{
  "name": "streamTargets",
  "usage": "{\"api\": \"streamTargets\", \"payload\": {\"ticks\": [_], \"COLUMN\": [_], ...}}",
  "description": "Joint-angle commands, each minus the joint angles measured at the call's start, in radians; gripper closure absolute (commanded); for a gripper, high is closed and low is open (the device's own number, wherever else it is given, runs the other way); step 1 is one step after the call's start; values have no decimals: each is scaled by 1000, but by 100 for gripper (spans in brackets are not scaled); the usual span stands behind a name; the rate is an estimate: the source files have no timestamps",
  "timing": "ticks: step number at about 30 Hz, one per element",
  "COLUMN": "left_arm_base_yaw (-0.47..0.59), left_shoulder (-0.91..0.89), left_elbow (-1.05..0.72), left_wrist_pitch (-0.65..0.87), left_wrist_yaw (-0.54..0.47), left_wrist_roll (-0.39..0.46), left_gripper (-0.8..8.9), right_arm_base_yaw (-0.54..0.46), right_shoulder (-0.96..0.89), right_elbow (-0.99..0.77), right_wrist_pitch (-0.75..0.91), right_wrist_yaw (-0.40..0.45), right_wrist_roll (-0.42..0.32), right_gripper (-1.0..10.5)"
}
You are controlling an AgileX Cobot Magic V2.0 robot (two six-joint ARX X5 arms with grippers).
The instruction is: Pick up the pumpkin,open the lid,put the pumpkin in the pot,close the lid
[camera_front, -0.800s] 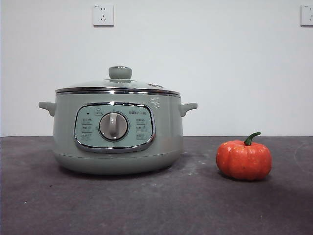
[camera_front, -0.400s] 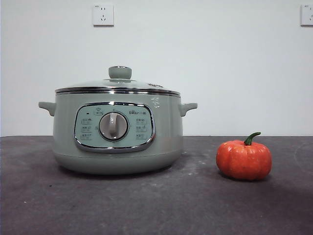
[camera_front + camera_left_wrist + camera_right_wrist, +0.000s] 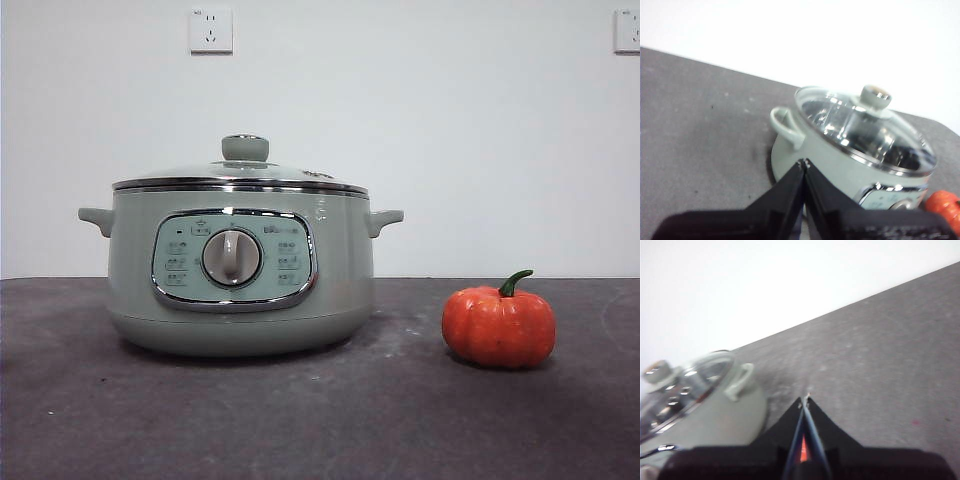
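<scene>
The pot (image 3: 240, 290) stands left of centre on the dark table, with the lid (image 3: 245, 172) resting shut on it. The pumpkin (image 3: 499, 326) sits upright on the table to the pot's right, apart from it. Neither arm shows in the front view. My left gripper (image 3: 804, 164) is shut and empty, high above the table, and looks down on the pot (image 3: 830, 160), the lid (image 3: 865, 127) and an edge of the pumpkin (image 3: 945, 205). My right gripper (image 3: 805, 400) is shut and empty, also high, with the pot (image 3: 715, 415) to one side and a sliver of orange (image 3: 802, 452) behind its jaws.
A white wall with two sockets (image 3: 211, 30) stands behind the table. The dark table (image 3: 320, 420) stretches in front of the pot and the pumpkin.
</scene>
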Motion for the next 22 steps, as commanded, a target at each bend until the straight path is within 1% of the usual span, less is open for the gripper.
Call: {"api": "streamTargets", "payload": {"ticks": [1, 4, 7, 11, 14, 16, 20, 22], "left_arm_base_yaw": [-2, -2, -2, -2, -2, -2, -4, -5], "left_shoulder": [46, 111, 192, 294, 364, 405, 476, 500], "left_elbow": [64, 150, 248, 365, 448, 496, 579, 605], "left_wrist_pitch": [-39, -102, -186, -297, -385, -446, -578, -632], "left_wrist_yaw": [10, 80, 170, 279, 341, 366, 374, 379], "left_wrist_roll": [-3, 32, 108, 212, 286, 338, 436, 469], "left_gripper": [822, 822, 822, 822, 822, 822, 822, 822], "right_arm_base_yaw": [2, 2, 2, 2, 3, 5, 18, 26], "right_shoulder": [72, 164, 270, 395, 480, 527, 600, 624], "right_elbow": [85, 195, 320, 476, 589, 657, 769, 809], "right_wrist_pitch": [-23, -100, -213, -380, -517, -605, -771, -844], "right_wrist_yaw": [-64, -144, -227, -301, -335, -335, -335, -335], "right_wrist_roll": [1, -59, -132, -240, -330, -380, -466, -501], "right_gripper": [958, 958, 958, 958, 958, 958, 958, 958]}}
